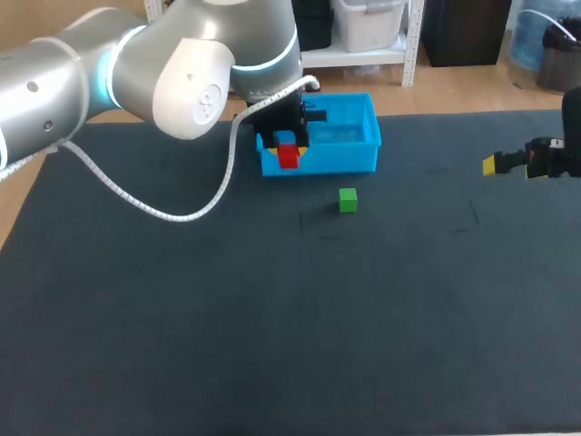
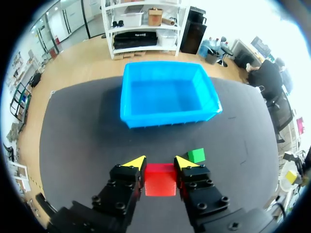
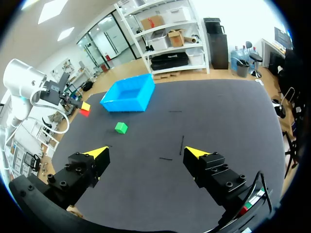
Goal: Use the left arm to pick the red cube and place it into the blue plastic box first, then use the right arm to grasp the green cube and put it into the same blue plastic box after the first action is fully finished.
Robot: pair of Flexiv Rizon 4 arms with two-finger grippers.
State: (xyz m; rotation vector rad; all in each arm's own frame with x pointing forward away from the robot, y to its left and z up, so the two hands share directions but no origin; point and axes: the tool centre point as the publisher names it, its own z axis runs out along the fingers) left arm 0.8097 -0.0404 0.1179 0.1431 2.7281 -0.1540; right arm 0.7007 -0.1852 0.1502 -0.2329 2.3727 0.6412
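Note:
My left gripper (image 1: 288,145) is shut on the red cube (image 1: 289,157) and holds it in the air by the near left side of the blue plastic box (image 1: 338,160). In the left wrist view the red cube (image 2: 160,178) sits between the yellow-tipped fingers (image 2: 134,162), with the empty blue box (image 2: 165,116) ahead and the green cube (image 2: 196,155) on the mat just beside the right finger. The green cube (image 1: 348,200) lies a short way in front of the box. My right gripper (image 1: 508,163) hangs open at the table's right side, far from the green cube (image 3: 121,127).
The dark mat (image 1: 272,327) covers the whole table. Thin black marks (image 1: 313,227) lie near the green cube and further right (image 1: 472,213). A white cable (image 1: 163,211) from my left arm loops over the mat at the left.

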